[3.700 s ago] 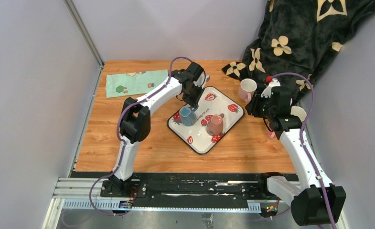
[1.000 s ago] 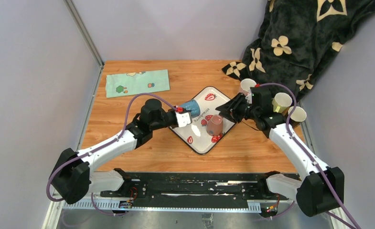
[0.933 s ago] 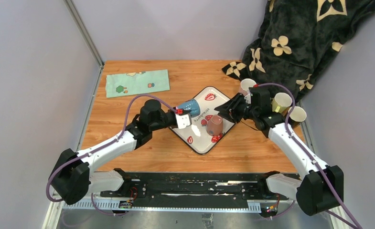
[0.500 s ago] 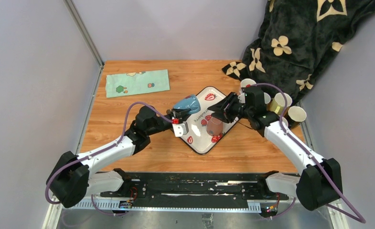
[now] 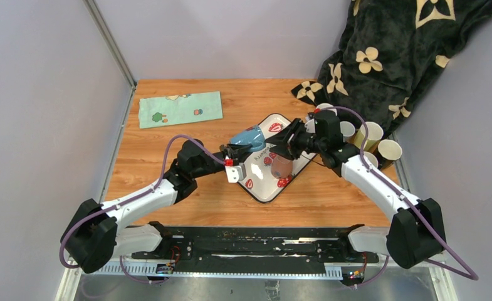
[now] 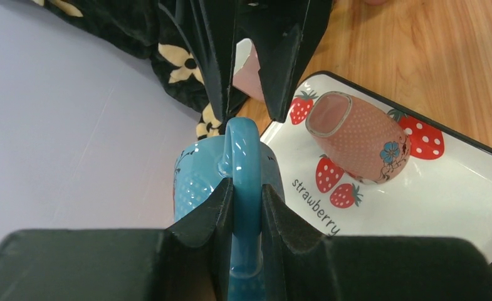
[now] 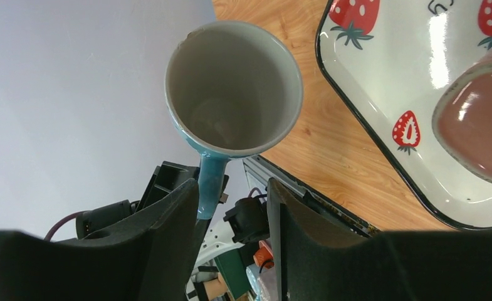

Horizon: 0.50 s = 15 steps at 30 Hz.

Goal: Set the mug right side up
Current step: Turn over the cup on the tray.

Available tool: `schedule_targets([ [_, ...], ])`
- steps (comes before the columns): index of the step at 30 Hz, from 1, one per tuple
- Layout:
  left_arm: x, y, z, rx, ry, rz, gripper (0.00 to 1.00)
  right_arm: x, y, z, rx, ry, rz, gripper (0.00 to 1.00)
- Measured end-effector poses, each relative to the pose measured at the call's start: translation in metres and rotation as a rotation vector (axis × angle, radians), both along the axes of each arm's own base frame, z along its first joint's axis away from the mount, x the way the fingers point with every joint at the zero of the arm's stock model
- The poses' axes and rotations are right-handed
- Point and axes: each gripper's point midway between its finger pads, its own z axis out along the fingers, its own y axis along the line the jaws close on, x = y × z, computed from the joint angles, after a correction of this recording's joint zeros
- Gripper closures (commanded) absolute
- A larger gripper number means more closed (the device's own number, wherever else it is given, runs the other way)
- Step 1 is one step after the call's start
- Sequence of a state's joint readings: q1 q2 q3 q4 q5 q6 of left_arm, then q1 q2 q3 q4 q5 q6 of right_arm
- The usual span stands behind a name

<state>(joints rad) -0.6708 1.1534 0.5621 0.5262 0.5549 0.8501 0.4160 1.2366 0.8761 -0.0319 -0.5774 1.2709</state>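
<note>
The left jaws are clamping tight on the handle (image 6: 243, 157) of the blue mug (image 6: 199, 172). They are holding it up in the air over the left corner of the strawberry tray (image 6: 437, 188), well clear of the wooden surface (image 5: 187, 135). The mug is lying on its side up there, mouth pointing straight across at the right arm. In the right wrist view we are looking right down into it.

That looks like the reason for the handle grip: the body is being left free for the other side to take, so I'm reading this as a handover partway through the flip.

The right jaws are standing apart and aiming at that open mouth, with nothing between them. The mug is sitting just ahead of the tips, not yet inside the gap. Its rim is lying a touch toward one finger (image 7: 168, 251), and the handle is running down just beside it.

A pink mug (image 5: 282, 165) is resting on the tray beneath the right arm. It is mouth down.
</note>
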Motion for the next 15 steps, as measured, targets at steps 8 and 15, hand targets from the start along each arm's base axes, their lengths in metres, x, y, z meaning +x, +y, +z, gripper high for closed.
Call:
schedule_targets([
  [8, -0.003, -0.002, 0.001, -0.001, -0.008, -0.023, 1.0, 0.0, 0.01, 0.002, 0.03, 0.001, 0.03, 0.5],
  [15, -0.004, -0.003, 0.001, 0.001, -0.012, -0.03, 1.0, 0.003, 0.022, 0.006, 0.055, 0.007, 0.066, 0.51],
])
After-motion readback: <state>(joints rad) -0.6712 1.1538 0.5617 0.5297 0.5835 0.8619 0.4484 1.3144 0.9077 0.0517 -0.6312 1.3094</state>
